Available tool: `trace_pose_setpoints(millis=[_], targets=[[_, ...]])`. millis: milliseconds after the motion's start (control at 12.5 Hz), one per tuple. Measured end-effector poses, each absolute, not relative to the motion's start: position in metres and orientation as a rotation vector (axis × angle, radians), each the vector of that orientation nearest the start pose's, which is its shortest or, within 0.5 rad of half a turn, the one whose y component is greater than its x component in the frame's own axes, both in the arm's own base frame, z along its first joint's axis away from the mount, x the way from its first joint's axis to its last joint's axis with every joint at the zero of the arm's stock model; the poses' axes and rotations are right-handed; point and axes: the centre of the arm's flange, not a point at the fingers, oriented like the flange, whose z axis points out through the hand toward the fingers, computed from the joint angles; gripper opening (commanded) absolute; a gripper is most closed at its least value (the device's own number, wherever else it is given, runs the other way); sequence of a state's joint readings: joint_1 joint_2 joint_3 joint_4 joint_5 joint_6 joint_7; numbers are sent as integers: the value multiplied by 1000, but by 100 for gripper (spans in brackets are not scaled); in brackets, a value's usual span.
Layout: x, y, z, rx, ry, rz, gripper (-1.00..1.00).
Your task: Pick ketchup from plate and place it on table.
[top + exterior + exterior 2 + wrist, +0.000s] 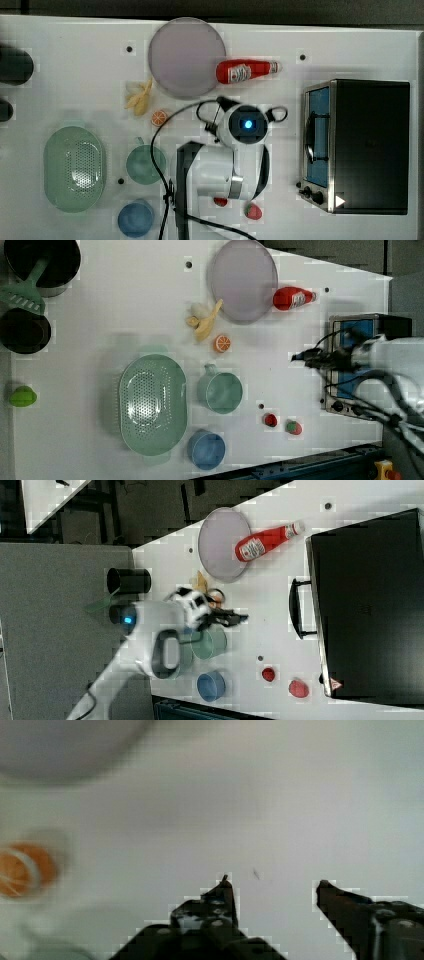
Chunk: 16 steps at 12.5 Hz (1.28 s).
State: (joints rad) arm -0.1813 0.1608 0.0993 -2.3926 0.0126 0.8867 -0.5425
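A: Nearest the lens, wrist view: the black two-fingered gripper [272, 887], fingers apart with a clear gap, nothing between them. Bare white tabletop [260, 810] under it.

B: Noted. Now the top view, from the top view's left edge across?

A: Oval pale-green perforated plastic basket [74, 168] near that edge. Then a small blue cup [135, 218] by the near edge and a teal cup [145, 164] above it. A peeled yellow toy banana [140, 96] and an orange slice [160, 118] sit just beside the rim of the round, flat lilac-grey plate [187, 56], which lies against the far edge.

B: And the bottle?

A: The slim red ketchup squeeze bottle with white cap and white label [246, 70] lies on its side. Its base is at the plate's rim on the top view's right; the body and cap rest out on the tabletop, cap pointing toward the top view's right.

B: Arm?

A: White arm [220, 170] over the middle, apart from the bottle. Two small red pieces [252, 210] near it at the near edge. A black-and-steel toaster oven [360, 145] stands at the top view's right edge.
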Motion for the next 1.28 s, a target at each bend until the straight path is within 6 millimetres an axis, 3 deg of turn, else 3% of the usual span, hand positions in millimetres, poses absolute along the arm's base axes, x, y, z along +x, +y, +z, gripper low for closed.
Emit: trace_pose_setpoints(millis=[160, 400, 640, 720, 880, 1040, 1280], targets=[[462, -37, 201, -3070, 525, 299, 21], [459, -33, 167, -3062, 515, 348, 27], [464, -35, 159, -3061, 526, 282, 90], [466, -36, 162, -3062, 526, 271, 100], [474, -35, 175, -3065, 520, 244, 100], [483, -36, 208, -3067, 553, 177, 100], [517, -28, 293, -3036, 745, 79, 100]])
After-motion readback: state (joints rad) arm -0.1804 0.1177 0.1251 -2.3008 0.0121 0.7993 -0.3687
